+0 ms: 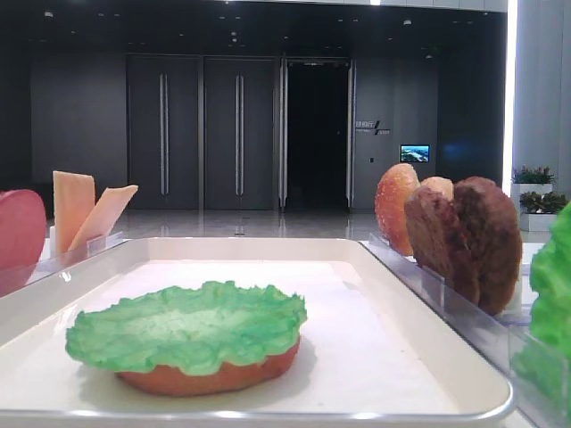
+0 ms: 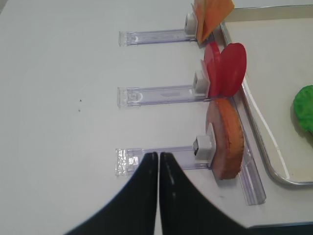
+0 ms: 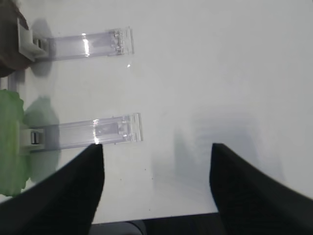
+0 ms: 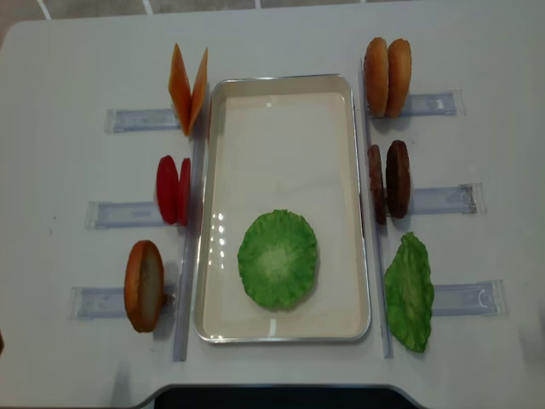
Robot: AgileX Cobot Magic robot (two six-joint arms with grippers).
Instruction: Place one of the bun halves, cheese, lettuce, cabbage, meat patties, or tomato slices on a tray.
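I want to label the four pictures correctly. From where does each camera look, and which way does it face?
Exterior high: low at the tray's near end, looking level across the lettuce on a bun half; no robot part shows.
Right wrist: above the table, looking down past the open right gripper at clear holders.
Left wrist: looking down past the shut left gripper at tomato slices.
Realsense: overhead, straight down; no arm visible.
Shared: both exterior views show the meat patties.
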